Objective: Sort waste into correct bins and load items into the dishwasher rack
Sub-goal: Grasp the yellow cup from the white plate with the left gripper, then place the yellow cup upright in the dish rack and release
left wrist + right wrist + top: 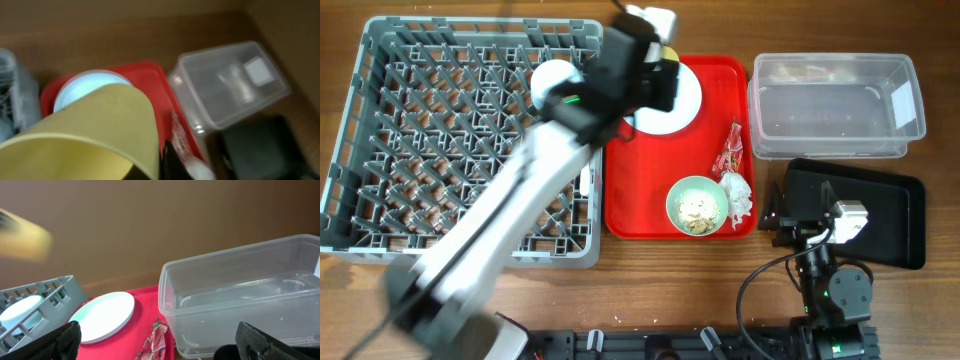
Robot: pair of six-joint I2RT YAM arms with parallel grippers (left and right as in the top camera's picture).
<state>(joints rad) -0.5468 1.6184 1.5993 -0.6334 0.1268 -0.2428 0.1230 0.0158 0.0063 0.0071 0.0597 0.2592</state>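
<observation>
Blur smears the yellow cup, clamped in the left gripper above the pale blue plate on the red tray. It is tipped sideways, long axis near level, mouth end unclear. The right gripper, fingers spread wide and empty, sits beside the black tray.

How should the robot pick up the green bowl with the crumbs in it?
Grip the mint-green bowl by its rim, coming straight down from above, one of the jaws inside and one outside. It sits upright and open on the red tray with food scraps in it, so a level lift probably suits. The left rim looks freest: the tissue crowds the right side.
</observation>
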